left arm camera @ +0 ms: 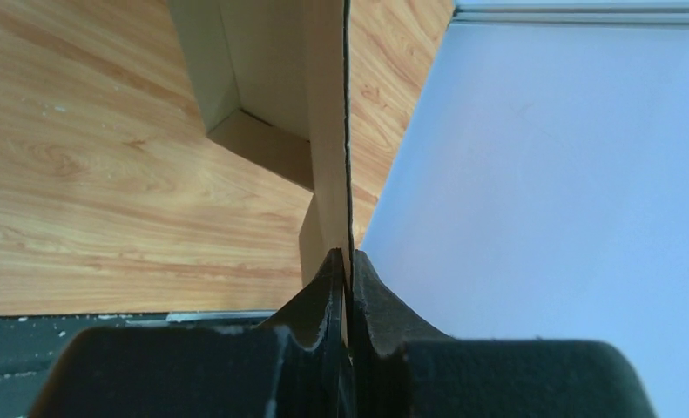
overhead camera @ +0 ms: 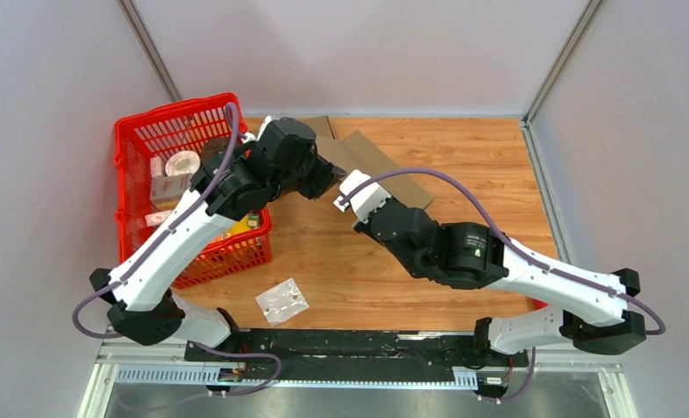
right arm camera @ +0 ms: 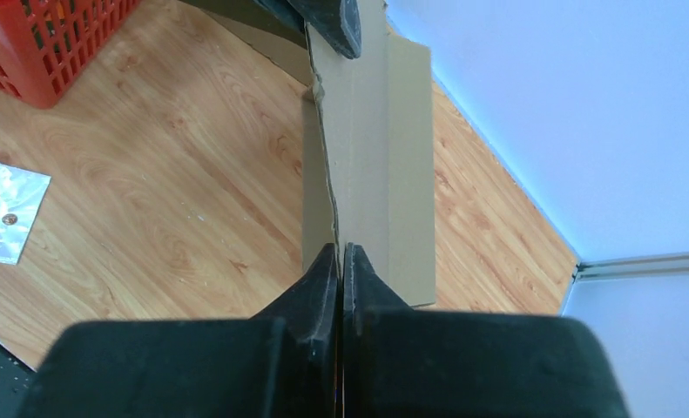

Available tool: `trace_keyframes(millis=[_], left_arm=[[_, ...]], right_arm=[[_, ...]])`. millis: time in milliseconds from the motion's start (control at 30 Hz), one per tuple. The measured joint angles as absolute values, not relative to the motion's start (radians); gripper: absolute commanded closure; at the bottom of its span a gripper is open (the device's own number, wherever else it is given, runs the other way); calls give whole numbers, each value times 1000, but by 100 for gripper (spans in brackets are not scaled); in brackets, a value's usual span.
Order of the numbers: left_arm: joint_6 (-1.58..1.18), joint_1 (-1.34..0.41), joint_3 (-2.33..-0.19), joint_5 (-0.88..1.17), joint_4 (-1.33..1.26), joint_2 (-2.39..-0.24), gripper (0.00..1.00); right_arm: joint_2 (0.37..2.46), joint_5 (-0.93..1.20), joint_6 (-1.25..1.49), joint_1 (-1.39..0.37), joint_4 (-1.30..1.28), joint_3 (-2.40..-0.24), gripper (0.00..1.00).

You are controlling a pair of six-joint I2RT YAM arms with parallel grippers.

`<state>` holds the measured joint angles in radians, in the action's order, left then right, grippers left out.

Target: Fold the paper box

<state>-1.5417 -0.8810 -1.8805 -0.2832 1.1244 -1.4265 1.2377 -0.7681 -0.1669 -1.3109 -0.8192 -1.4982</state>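
The flat brown paper box (overhead camera: 384, 165) sat at the upper middle of the wooden table (overhead camera: 480, 174), and the left claw (left arm camera: 347, 261) and right claw (right arm camera: 341, 252) were each squeezed shut on its thin card. Bare wood lay open to the right and below it, with the gray wall (overhead camera: 358, 52) close behind. A red basket (overhead camera: 227, 257) stood at the upper left, and a small shiny bag (overhead camera: 281, 301) lay lower down, well apart.

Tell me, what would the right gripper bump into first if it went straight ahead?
The right gripper pinches the paper box. Sliding straight on along it, it would probably hit the left gripper, holding the same sheet further ahead; depth is unclear.
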Motion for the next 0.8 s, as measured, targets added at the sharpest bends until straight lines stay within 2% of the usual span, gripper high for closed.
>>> trace_keyframes(millis=[33,67,100,233,433,567,700,800], left_arm=[[-1536,-880,-1845,-288,1089,-1401,50],[-1525,-880,-1825,-292,1073,-1385,32],[-1502,-880,-1803,-294,1052,-1365,23],[-1372,-884,-1682,-293,931,-1222,22],[-1008,-884,-1335,-286,581,-798,22],[-818,-884,-1249,-286,492,-604,24],[-703,-884,-1262,-247,514,-606,26],[-646,-884,-1234,-175,569,-665,27]], right_arm=[[1242,-762,-176,-1310,-816,-1500,100],[1244,-755,-178,-1309,-817,-1502,100],[1250,-747,-181,-1307,-825,-1515,100],[1277,-711,-172,-1276,-878,-1612,100],[1276,-493,-70,-1182,-995,-1837,100],[1261,-224,18,-875,-1064,-1912,100],[1268,-15,39,-583,-1119,-1845,100],[1276,9,19,-485,-1122,-1700,100]])
